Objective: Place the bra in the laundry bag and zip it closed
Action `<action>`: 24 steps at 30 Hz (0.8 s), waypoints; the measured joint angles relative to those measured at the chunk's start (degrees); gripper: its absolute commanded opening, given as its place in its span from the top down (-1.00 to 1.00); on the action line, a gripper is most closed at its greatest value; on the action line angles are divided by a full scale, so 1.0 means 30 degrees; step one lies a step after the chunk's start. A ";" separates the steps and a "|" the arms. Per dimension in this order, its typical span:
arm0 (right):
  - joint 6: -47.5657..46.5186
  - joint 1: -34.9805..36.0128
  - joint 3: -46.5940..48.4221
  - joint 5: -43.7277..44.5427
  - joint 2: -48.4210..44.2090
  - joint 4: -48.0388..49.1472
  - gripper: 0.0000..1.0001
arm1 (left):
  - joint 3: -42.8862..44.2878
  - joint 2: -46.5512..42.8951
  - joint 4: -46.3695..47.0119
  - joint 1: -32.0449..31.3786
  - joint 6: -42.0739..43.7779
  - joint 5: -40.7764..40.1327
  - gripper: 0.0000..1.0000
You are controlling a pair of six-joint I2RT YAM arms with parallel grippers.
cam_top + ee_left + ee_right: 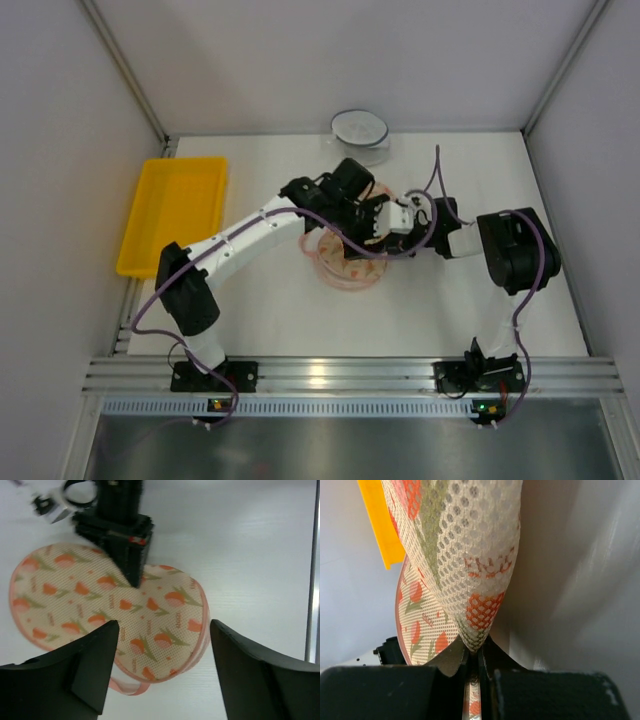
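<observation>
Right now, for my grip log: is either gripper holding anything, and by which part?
The right gripper is shut on the laundry bag, pinching a fold of its mesh fabric. The left gripper is open, holding nothing.

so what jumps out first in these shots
The tulip-print bag at mid-table draws the eye. The right gripper pinches a fold of its mesh, while the left gripper hangs open above it. A bright yellow tray sits at the far left.
</observation>
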 measured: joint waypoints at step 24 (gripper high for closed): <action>-0.0058 0.0823 0.0583 0.1137 -0.0277 -0.2157 1.00 | 0.3606 0.8808 -0.5195 -0.7468 0.9377 -0.7344 0.00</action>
